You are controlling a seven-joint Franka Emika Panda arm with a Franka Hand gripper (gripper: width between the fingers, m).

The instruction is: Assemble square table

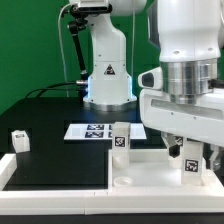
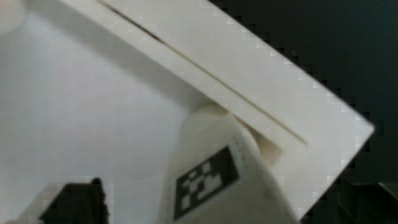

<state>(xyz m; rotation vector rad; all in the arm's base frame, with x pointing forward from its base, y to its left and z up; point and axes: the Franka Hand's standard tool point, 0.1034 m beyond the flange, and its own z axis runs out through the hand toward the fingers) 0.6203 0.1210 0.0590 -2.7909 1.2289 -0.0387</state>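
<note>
The white square tabletop (image 1: 150, 168) lies at the front on the exterior view's right. In the wrist view its raised edge (image 2: 231, 75) runs diagonally. One tagged white leg (image 1: 120, 140) stands upright at a tabletop corner. A second tagged leg (image 1: 190, 168) stands at another corner, right under my gripper (image 1: 188, 152). In the wrist view this leg (image 2: 222, 165) sits between the dark fingertips (image 2: 75, 202) of my gripper (image 2: 217, 208). The jaws stand wide apart, with a gap on both sides of the leg. A third leg (image 1: 20, 140) lies on the black table at the exterior view's left.
The marker board (image 1: 92, 131) lies behind the tabletop. White border rails (image 1: 55, 190) run along the front and the exterior view's left (image 1: 6, 160). The robot base (image 1: 108, 75) stands at the back against a green backdrop.
</note>
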